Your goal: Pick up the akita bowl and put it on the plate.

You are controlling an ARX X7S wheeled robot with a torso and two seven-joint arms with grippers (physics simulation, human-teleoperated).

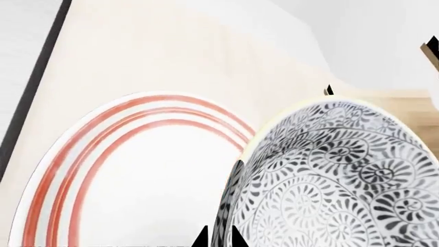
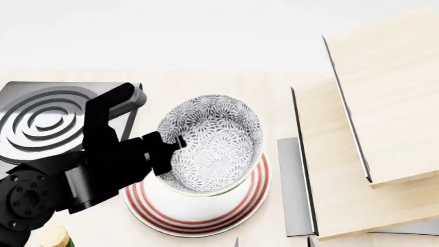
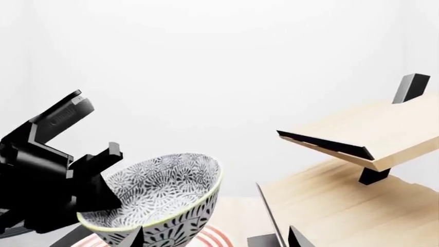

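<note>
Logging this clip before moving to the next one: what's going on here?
The robot's left end effector grips the akita bowl by its rim and holds it tilted in the air above the plate, which lies on the light wooden counter. The bowl is not set down yet. The right end effector shows only its fingertips, apart, holding nothing. A stove burner sits off to the left and wooden shelves to the right.

It was a simulated kitchen: a stove burner [image 2: 42, 122] sat on a pale wooden surface [image 2: 288, 87], beside crockery and wooden shelves [image 2: 384, 103].
</note>
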